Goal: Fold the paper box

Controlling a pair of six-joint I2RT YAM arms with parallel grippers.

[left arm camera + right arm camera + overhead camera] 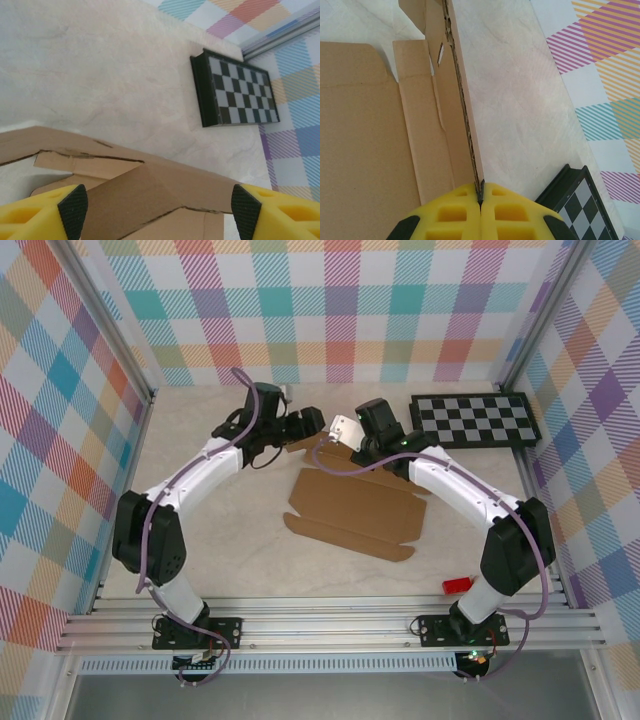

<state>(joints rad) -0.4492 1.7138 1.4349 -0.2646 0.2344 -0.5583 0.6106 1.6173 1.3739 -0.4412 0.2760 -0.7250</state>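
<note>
Right gripper (481, 196) pinches a raised flap of the paper box (355, 508); left gripper (159, 209), jaws apart, straddles the adjoining fold.

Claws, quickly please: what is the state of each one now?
Left claw: open, gripping nothing.
Right claw: closed on an edge of the paper box.
</note>
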